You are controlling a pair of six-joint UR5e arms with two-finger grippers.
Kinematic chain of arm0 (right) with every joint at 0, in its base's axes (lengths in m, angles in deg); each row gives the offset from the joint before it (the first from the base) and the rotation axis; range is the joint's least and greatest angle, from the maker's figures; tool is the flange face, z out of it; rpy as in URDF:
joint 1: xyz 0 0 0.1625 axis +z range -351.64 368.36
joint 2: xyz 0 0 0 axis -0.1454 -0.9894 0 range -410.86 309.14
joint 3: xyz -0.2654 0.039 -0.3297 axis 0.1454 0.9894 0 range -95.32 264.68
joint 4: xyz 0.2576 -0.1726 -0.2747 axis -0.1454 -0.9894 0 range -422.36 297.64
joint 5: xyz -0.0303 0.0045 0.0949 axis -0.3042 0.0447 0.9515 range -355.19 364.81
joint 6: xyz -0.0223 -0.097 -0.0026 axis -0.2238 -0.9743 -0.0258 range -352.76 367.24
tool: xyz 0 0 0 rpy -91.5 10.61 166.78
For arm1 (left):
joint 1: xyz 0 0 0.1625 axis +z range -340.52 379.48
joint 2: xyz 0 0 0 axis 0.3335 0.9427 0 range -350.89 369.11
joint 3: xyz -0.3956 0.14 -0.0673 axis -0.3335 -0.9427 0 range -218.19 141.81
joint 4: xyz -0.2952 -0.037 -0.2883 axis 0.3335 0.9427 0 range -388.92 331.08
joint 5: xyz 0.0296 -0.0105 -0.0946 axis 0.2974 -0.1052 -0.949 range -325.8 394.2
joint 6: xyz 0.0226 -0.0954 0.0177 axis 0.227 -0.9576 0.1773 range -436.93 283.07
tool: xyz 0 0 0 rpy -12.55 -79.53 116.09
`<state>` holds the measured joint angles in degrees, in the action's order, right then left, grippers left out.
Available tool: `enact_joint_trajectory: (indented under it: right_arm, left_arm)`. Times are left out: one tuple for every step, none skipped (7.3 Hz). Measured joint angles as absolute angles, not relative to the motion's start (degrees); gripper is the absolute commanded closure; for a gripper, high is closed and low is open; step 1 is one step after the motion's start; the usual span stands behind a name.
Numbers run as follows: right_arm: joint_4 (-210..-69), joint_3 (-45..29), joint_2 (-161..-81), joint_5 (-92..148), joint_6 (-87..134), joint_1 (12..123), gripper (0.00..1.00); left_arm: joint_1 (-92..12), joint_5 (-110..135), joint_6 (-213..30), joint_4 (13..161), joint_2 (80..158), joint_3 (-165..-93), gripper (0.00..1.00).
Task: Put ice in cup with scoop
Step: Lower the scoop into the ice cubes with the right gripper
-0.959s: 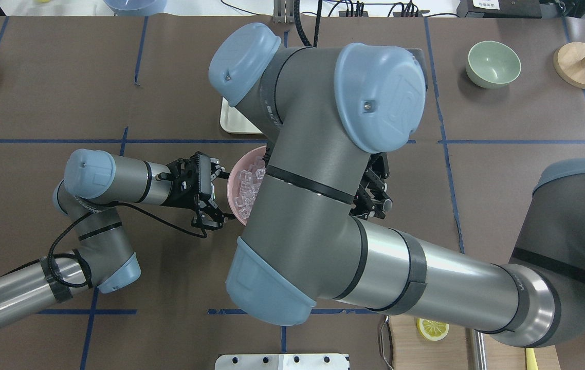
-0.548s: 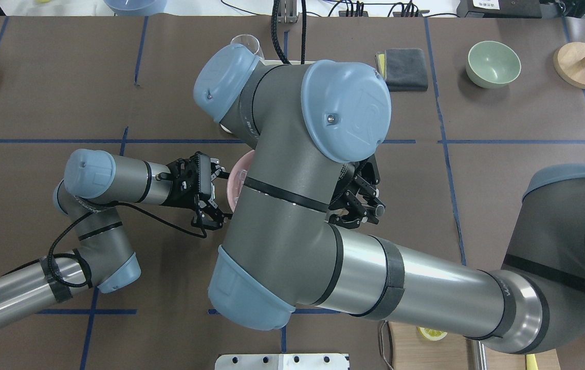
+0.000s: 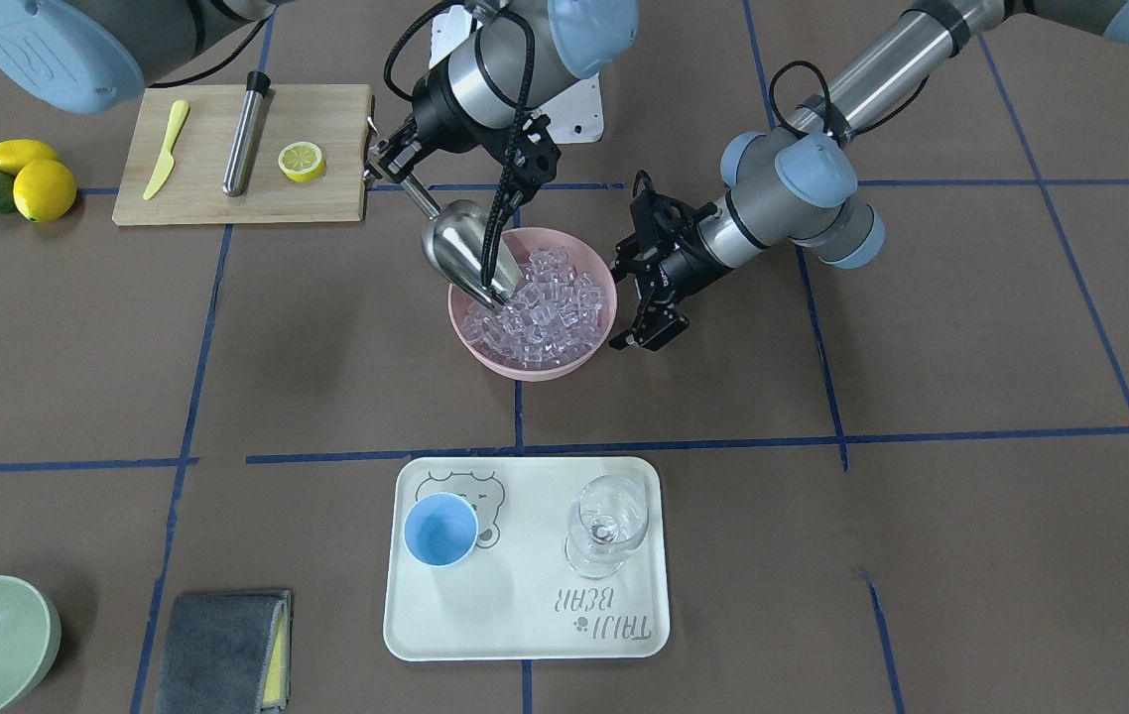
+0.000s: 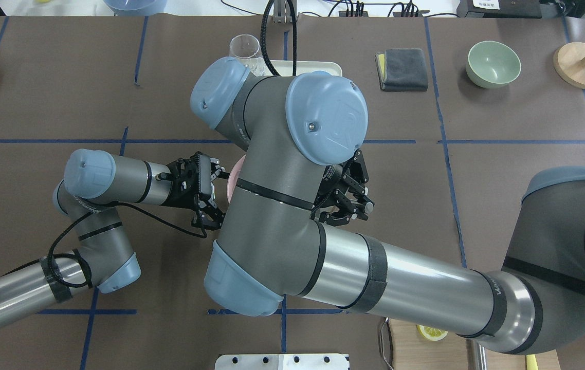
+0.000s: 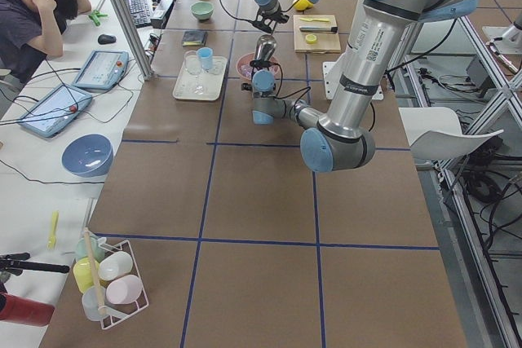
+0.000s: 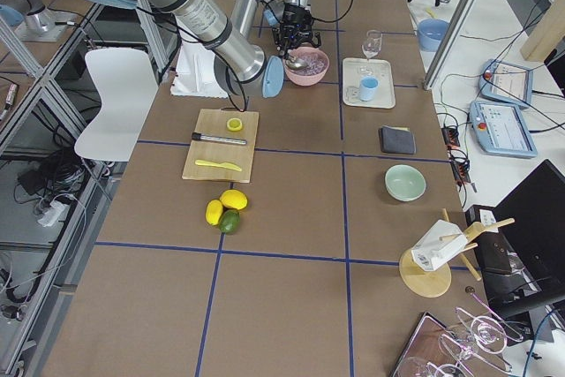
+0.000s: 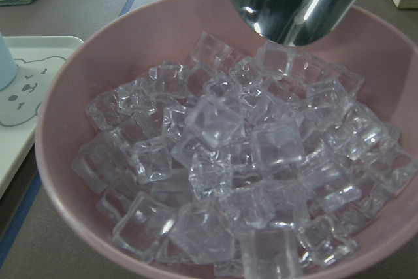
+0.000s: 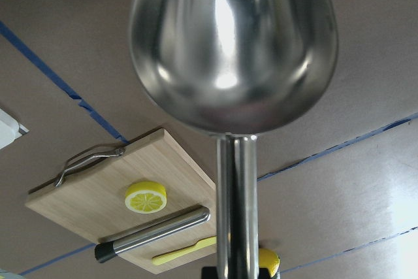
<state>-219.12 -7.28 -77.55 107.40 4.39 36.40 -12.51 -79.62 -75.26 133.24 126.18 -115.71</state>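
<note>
1. Tilting nose-down over the ice, your scoop has its lip right at the cubes, on the robot's rt side of the pink bowl.
2. Rt hand is clamped on the scoop's thin handle, up beyond the bowl's rim.
3. Lt hand is just beside the bowl's opposite side, fingers spread, holding nothing.
4. You'll see the cup upright on the tray w/ a wine glass, well apart from the bowl.
</note>
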Motion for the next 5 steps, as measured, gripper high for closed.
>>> enact_joint_trajectory:
  right_arm:
    - [-217.5,-6.8,-77.7,107.3,4.5,36.4,1.00]
    - [-215.5,-6.3,-77.9,107.2,4.7,36.5,1.00]
    - [-213.3,-6.1,-78.4,107.2,5.6,36.5,1.00]
    - [-211.4,-6.0,-79.3,107.2,6.7,36.4,1.00]
    - [-209.8,-5.8,-79.8,107.2,7.3,36.3,1.00]
  left_arm:
    - [-12.5,-79.6,-75.3,133.2,126.2,-115.7,0.00]
    - [-12.5,-79.6,-75.3,133.2,126.2,-115.7,0.00]
    - [-12.5,-79.6,-75.3,133.2,126.2,-115.7,0.00]
    - [-12.5,-79.6,-75.3,133.2,126.2,-115.7,0.00]
    - [-12.5,-79.6,-75.3,133.2,126.2,-115.7,0.00]
